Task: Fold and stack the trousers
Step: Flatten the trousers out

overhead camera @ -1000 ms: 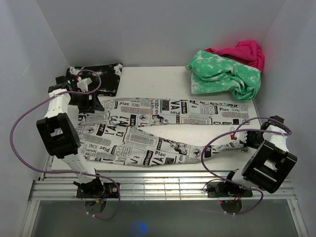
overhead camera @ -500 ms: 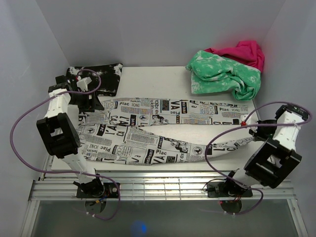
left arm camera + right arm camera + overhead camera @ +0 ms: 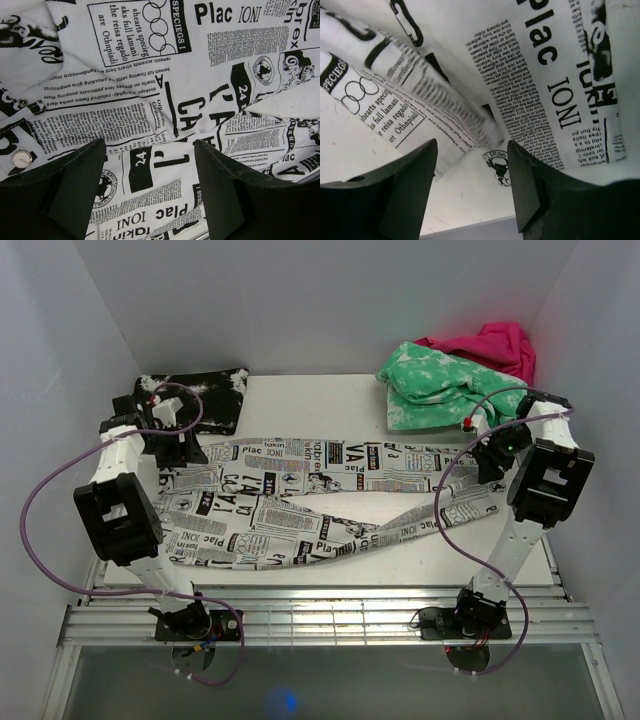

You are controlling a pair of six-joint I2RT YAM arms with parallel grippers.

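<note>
The trousers (image 3: 320,505) lie spread across mid-frame on the tabletop (image 3: 310,405). Left gripper (image 3: 150,195) hovers over the waist, jaws apart; right gripper (image 3: 472,192) jaws also apart over the leg ends.

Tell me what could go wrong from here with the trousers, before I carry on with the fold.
1. The right gripper is not holding the near leg's hem; in the right wrist view its fingers look spread with cloth only between them, so the hem may stay behind.
2. The trousers sag unevenly along that leg, so the fold could land crooked.
3. The left gripper sits open at the waist, so the cloth may drag sideways.
</note>
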